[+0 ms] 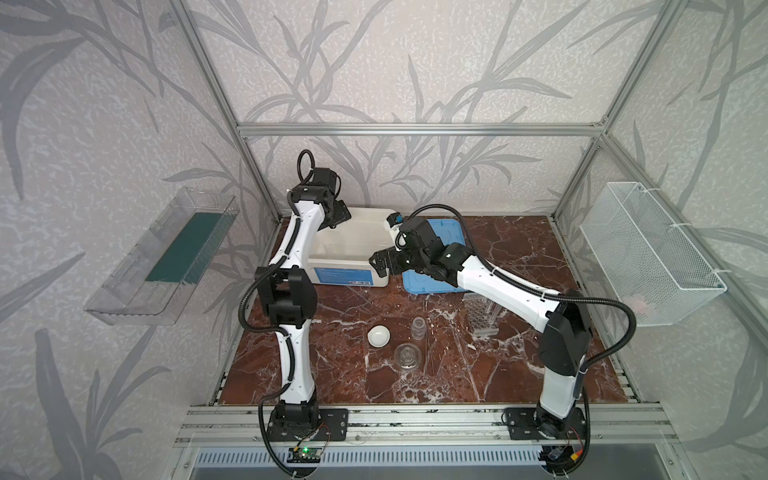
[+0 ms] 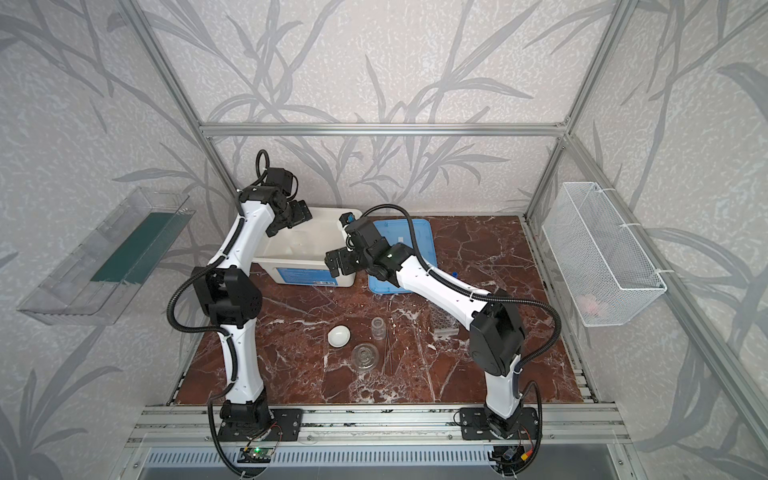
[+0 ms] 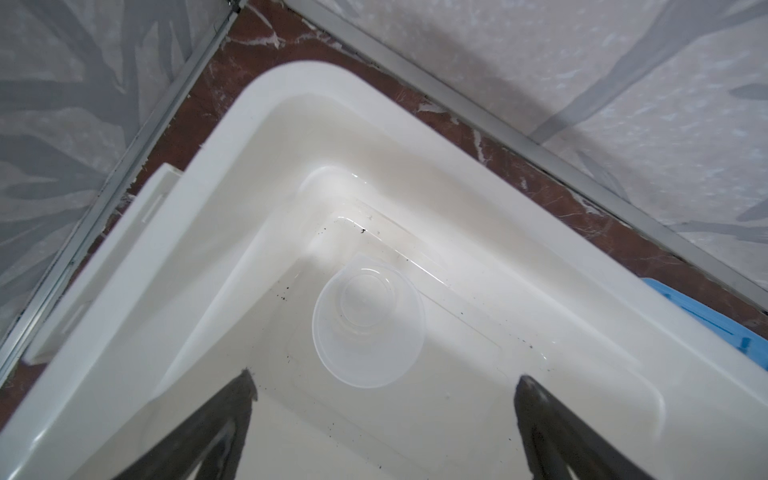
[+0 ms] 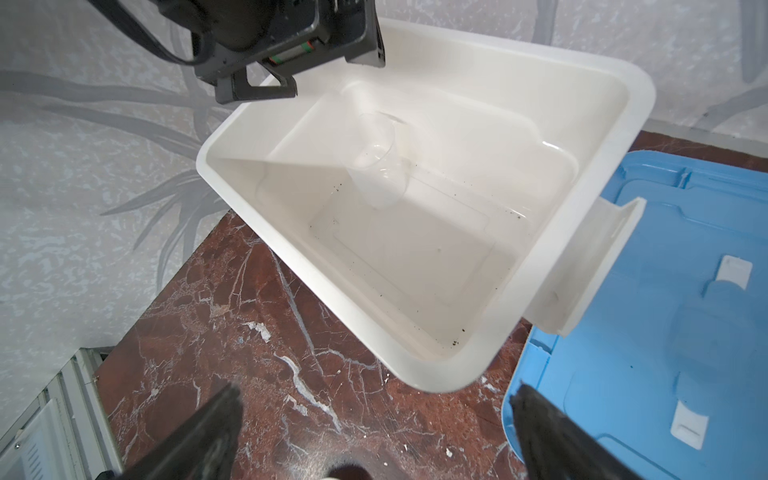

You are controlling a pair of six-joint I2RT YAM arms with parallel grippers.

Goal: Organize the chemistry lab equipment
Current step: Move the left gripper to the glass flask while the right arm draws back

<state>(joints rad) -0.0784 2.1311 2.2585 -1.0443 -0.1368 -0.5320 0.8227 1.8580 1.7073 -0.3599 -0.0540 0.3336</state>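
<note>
Left wrist; small clear beaker faint, seemingly upright; left hand cropped

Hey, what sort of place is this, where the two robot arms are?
Probably a robot test cell staged as a lab bench: an aluminium frame encloses a marble-look tabletop, with a round glass vessel and clear multi-hole rack laid out.

This is a robotics test cell. The white tub sits on a marble-patterned tabletop boxed in by an aluminium frame, with leaf-print wallpaper behind it. In front of the tub stands a clear jar, and further forward a left arm and right arm are mounted on a metal rail. A wire basket hangs right of the tub.
</note>
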